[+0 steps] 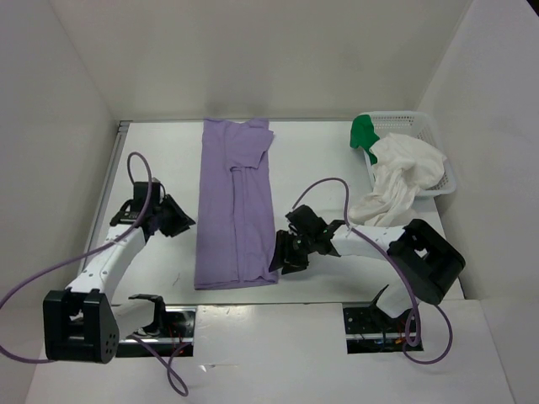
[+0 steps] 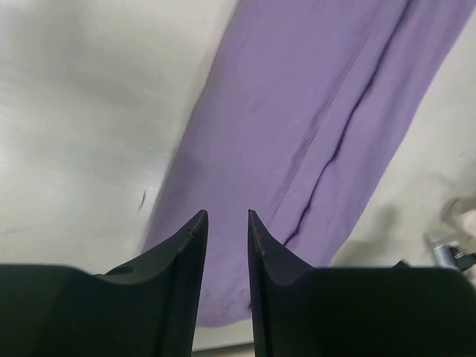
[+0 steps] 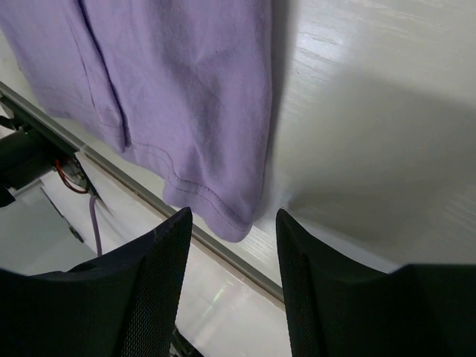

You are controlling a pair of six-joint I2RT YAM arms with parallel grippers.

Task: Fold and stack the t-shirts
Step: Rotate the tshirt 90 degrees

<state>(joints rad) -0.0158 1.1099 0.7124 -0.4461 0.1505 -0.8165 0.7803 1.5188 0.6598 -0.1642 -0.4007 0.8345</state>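
Left gripper [image 1: 173,217]: we see it to the left of the purple strip, beside the strip's left edge and apart from it; in its wrist view the 2 fingers [image 2: 186,253] stand a narrow slot apart with nothing between them, so we call it slightly parted and empty
Table [image 1: 160,160]: white top, bare under the left gripper
Lavender t-shirt [image 1: 236,210]: folded lengthwise into 1 long narrow strip, lying flat at the middle of the table and running from the far edge to near the front edge; we see a folded sleeve at its far right end and a lengthwise crease down its middle
Right gripper [image 1: 286,252]: just beside the strip's near right edge; in its wrist view the 2 fingers [image 3: 160,268] stand wide apart and hold nothing, with the shirt's hemmed near corner in the gap between them; we cannot tell whether they touch the cloth
White t-shirt [image 1: 400,181]: crumpled, spilling out of the basket over its near left side onto the table, beyond the right arm
Green t-shirt [image 1: 364,130]: bunched at the basket's far left corner, above the white one in the top view
White mesh basket [image 1: 421,122]: at the far right of the table
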